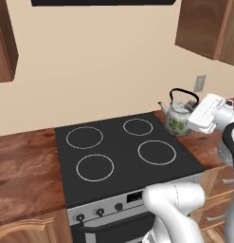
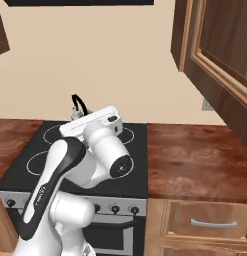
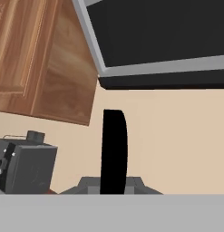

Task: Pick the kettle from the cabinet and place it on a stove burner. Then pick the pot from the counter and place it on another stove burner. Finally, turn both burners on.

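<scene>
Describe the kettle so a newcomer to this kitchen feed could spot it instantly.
Start at the black cooktop with four white rings. Just past its back right corner, over the brown counter, is the kettle, next to the robot's white hand. It's small, whitish with green leaf print, a curved spout and a thin black arched handle.

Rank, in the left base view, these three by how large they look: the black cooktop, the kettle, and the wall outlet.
1. Black cooktop, by far the largest.
2. Kettle, held at its handle by the gripper.
3. Wall outlet, smallest; it sits farther back, so distance shrinks it somewhat.
</scene>
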Controlling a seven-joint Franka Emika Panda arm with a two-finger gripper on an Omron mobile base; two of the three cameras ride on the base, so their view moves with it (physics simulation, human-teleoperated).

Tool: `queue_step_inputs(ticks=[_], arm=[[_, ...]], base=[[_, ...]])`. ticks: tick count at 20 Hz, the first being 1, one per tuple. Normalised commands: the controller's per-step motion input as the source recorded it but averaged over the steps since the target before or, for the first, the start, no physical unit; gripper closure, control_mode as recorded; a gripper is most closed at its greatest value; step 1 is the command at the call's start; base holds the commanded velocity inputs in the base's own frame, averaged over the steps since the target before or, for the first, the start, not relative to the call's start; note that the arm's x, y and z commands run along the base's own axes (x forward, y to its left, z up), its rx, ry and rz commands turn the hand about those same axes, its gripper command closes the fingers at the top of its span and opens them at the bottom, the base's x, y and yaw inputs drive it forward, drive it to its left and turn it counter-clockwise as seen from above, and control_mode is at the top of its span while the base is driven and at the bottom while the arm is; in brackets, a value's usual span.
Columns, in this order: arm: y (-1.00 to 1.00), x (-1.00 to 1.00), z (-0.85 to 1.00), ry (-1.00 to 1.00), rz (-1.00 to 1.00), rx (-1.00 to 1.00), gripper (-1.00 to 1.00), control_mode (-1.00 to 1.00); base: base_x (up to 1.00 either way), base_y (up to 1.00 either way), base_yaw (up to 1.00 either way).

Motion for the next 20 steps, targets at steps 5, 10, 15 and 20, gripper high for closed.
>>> queue_step_inputs(ticks=[5,10,15,20], arm=[[0.0,0.55,0.0,0.0,0.0,0.0,1.0,-1.0],[0.0,0.49,0.0,0.0,0.0,0.0,1.0,-1.0],[0.0,0.39,-0.04,0.0,0.0,0.0,1.0,-1.0],[0.0,0.34,-0.11,0.0,0.03,0.0,1.0,-1.0]], base=[[0.0,0.0,0.0],[0.0,0.0,0.0],[0.0,0.0,0.0],[0.0,0.0,0.0]])
